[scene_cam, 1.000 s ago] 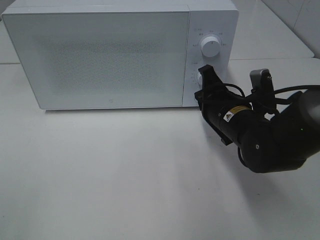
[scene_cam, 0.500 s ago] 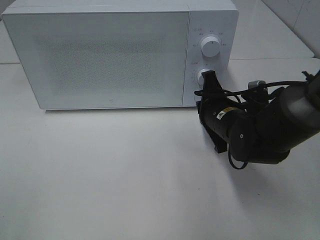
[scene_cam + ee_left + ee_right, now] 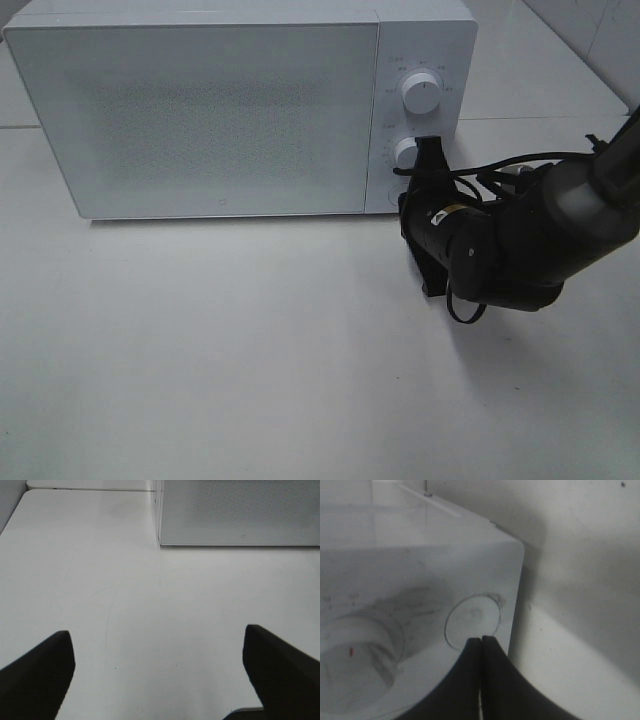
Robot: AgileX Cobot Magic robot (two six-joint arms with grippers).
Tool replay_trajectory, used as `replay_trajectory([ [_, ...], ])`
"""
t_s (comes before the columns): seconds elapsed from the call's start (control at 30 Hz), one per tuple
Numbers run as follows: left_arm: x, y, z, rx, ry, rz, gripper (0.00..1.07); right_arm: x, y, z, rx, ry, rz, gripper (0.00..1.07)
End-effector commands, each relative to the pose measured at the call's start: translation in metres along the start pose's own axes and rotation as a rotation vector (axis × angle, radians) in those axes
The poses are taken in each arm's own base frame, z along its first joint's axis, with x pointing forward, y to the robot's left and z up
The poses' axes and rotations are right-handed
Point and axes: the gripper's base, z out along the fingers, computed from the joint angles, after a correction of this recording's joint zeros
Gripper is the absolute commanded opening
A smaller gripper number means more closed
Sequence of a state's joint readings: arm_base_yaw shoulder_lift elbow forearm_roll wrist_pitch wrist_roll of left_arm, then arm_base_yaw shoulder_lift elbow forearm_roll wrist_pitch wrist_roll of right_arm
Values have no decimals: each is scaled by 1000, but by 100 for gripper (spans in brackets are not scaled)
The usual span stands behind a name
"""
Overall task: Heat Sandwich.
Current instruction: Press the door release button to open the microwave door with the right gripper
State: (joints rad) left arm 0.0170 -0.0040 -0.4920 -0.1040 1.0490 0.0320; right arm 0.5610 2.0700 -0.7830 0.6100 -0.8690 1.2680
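Right gripper [image 3: 481, 639] fingers pressed together, tips at round button [image 3: 472, 619] beside lower dial [image 3: 355, 665] on closed microwave [image 3: 200, 110]; left gripper [image 3: 156, 631] fingers wide apart above table [image 3: 75, 555], near microwave door

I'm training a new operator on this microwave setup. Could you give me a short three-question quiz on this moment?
1. True or false: the microwave door stands open.
2. The right gripper has its fingers closed together, with the tips at: A) the upper knob, B) the round button at the microwave's lower front corner, C) a plate.
3. Fill in: the left gripper hangs over the table with its fingers ____.
Key: 1 false; 2 B; 3 open.
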Motion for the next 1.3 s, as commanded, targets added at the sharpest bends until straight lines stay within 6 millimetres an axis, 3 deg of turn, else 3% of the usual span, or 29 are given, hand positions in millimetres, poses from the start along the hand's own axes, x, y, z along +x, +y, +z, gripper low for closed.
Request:
replay_trajectory([
  [0.03, 0, -1, -2, 10, -32, -3, 84, -8, 3, 3, 9, -20, 27, 0],
  [0.6, 0, -1, -2, 10, -32, -3, 84, -9, 6, 12, 16, -20, 15, 0],
  [0.83, 0, -1, -2, 10, -32, -2, 84, -8, 16, 18, -5, -19, 11, 1],
  [1.3, 0, -1, -2, 10, -32, -2, 84, -6, 11, 32, -47, -47, 26, 1],
])
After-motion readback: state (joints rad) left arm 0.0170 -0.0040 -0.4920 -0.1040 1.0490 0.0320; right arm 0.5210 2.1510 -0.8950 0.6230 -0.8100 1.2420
